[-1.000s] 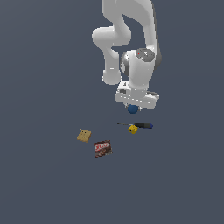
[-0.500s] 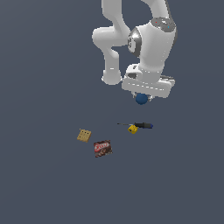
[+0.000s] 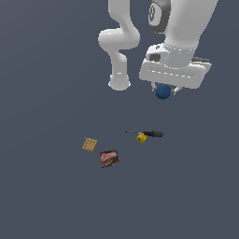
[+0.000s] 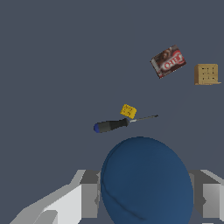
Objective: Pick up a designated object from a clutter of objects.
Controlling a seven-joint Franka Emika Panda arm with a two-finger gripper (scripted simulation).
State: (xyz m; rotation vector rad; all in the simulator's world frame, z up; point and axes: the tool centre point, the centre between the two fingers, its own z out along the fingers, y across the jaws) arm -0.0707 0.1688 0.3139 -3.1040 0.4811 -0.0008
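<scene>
Already the gripper [image 3: 163, 91] is clamped on the dark-blue ball [image 3: 163, 92], which sits between its fingers high above the floor, with the yellow block [image 3: 141, 137] and the screwdriver [image 3: 150, 134] lying well below.

Only a flat, plain floor [image 3: 51, 196] in dark slate grey-blue, filling both views edge to edge. No seams, tiles, grain or markings to be made out anywhere. Evenly lit, soft and diffuse, with no bright patches or hard-edged shadows; faintly the same tone near and far, left and right. No horizon line or boundary to be told apart from the ground itself. Same uniform surface [image 4: 52, 52] in the wrist view, matte, without reflection or gloss.
</scene>
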